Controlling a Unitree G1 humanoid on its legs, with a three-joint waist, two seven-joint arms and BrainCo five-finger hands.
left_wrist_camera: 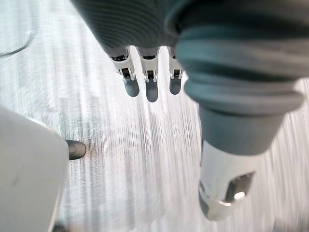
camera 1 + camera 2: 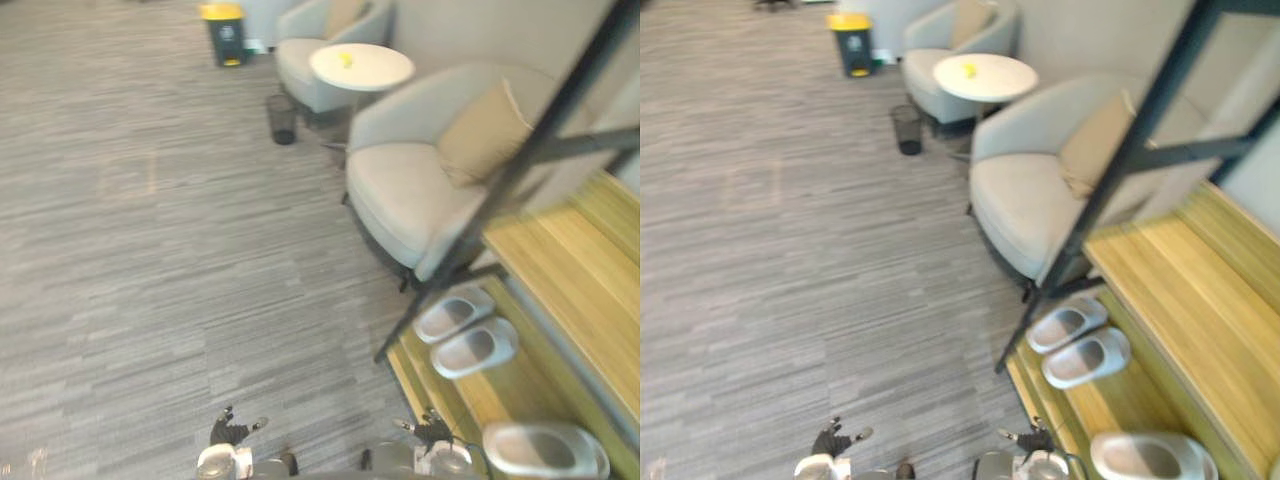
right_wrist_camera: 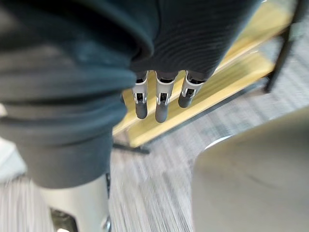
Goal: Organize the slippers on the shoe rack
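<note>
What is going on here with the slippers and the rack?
Nothing is being handled at this moment. The robot stands beside the rack, with its left hand and right hand hanging low, both open and holding nothing. Two grey slippers lie side by side on the rack's low shelf. A third slipper lies on that shelf too, nearer the robot.
</note>
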